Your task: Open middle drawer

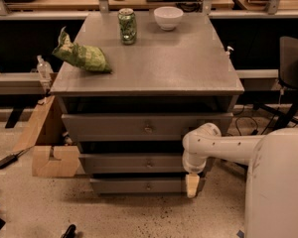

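Observation:
A grey cabinet (149,73) with three drawers stands in front of me. The middle drawer (129,162) is the second front, with a small round knob (149,162) at its centre, and it sits pulled slightly forward under the top drawer (114,127). My gripper (191,185) hangs from the white arm (223,147) at the right end of the drawer fronts, pointing down beside the lowest drawer (134,185). It is well to the right of the middle knob and holds nothing that I can see.
On the cabinet top lie a green chip bag (82,55), a green can (127,26) and a white bowl (168,17). A cardboard box (49,145) stands left of the cabinet. A black chair (293,68) is at the right, cables on the floor.

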Motion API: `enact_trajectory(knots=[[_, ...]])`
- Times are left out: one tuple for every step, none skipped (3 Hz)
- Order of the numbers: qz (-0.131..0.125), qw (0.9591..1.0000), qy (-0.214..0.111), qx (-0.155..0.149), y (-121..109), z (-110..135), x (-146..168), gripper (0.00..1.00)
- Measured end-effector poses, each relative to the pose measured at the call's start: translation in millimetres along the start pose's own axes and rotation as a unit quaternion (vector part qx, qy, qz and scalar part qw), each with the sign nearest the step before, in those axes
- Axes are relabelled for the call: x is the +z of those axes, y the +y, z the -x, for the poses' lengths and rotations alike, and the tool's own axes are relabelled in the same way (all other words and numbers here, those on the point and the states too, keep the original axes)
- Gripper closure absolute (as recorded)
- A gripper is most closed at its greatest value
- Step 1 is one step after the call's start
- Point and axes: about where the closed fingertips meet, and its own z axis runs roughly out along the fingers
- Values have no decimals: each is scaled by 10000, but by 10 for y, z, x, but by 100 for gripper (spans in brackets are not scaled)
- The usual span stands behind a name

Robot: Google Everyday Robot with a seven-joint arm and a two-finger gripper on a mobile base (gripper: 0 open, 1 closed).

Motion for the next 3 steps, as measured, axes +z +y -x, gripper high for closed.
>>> enact_trajectory(knots=[[-187, 9998, -19, 51, -32, 51, 24, 19], [-336, 9993, -20, 144, 29, 58, 25, 42], [-372, 9992, 20, 171, 73, 45, -21, 66]])
